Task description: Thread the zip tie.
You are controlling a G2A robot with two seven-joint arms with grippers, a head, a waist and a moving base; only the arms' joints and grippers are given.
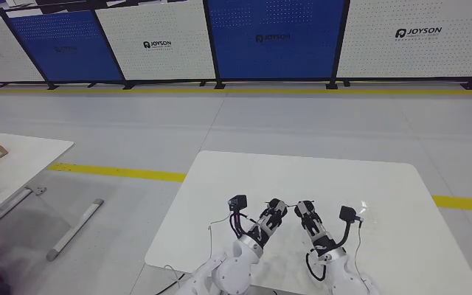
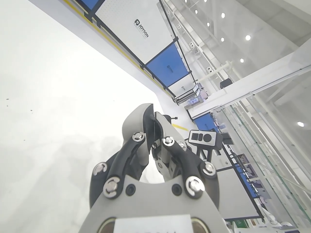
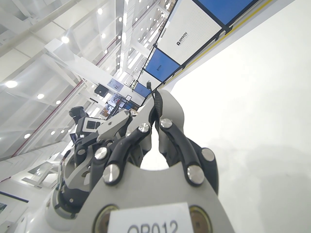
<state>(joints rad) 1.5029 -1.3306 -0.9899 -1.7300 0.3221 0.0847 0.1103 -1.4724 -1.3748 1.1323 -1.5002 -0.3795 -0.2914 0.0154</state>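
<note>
A thin black zip tie [image 1: 290, 205] spans the small gap between my two grippers, above the near middle of the white table [image 1: 310, 177]. My left gripper [image 2: 153, 113] is shut on the zip tie [image 2: 154, 124], whose strip runs edge-on between the pads. My right gripper [image 3: 155, 96] is shut on the other end of the zip tie [image 3: 152, 92], and its small square head [image 3: 148, 83] sticks out past the fingertips. In the top view the left gripper [image 1: 276, 209] and the right gripper [image 1: 304, 209] face each other tip to tip, close together.
The white table is bare around the arms, with its near edge just behind them. A second white table [image 1: 29, 158] stands off to the left. A fence of blue and white panels [image 1: 273, 37] runs across the floor beyond.
</note>
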